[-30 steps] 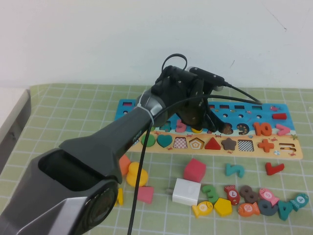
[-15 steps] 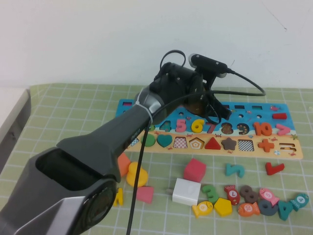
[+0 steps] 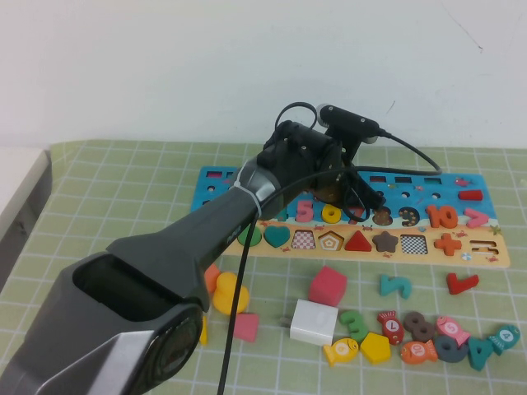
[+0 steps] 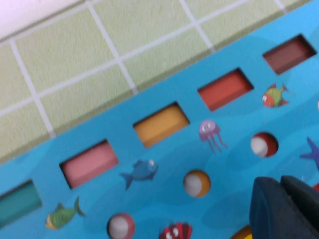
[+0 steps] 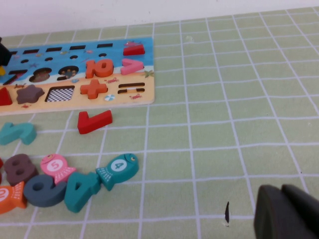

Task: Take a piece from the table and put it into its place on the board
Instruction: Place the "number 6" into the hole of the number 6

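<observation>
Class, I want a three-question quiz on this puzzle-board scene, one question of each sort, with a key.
1. True or false: the yellow 6 lies loose on the table, off the board.
2. The left claw, above the board's blue band, is: A shut, B half open, C wide open.
3. Fill in: the right claw, shut, hangs over the green ___, beyond the board's right end.

Key: 1 false; 2 A; 3 mat.

The board (image 3: 461,247) shows an orange "10" (image 5: 98,67) well to the right of the left gripper (image 3: 370,200) — loose fish pieces nearer read "4" (image 5: 118,166) and "5" (image 5: 56,163).
</observation>
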